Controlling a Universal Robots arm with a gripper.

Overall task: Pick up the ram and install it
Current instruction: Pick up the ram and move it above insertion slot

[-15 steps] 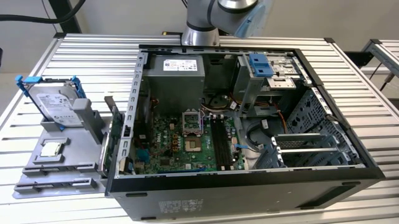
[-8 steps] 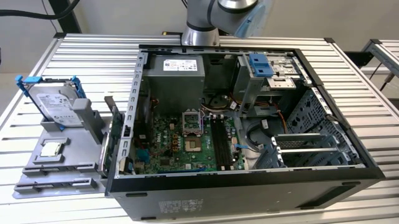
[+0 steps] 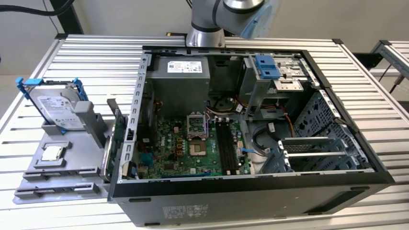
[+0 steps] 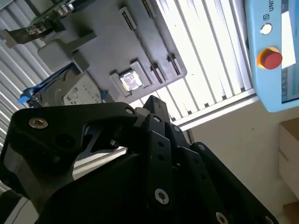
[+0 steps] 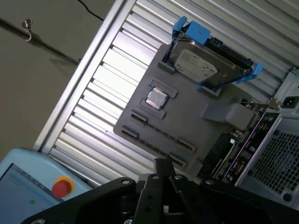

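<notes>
I judge this the pick-up step, nothing reached yet: my black claw (image 5: 162, 169) hangs high on the grey arm (image 3: 221, 19) near the grey plastic tray in the wrist views, clenched or released I cannot tell. The ram (image 5: 246, 142), I think, is one of the long thin sticks standing in the grey plastic tray's (image 5: 187, 126) slotted holders; grasping it calls for squaring along its length.

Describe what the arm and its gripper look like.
In the exterior view the arm is round silver-grey tubing with a light-blue cap on one joint. In the second wrist view the gripper is matte black, built of flat, angular linkage plates set side by side and pinned with silver hex-socket screws.
</notes>
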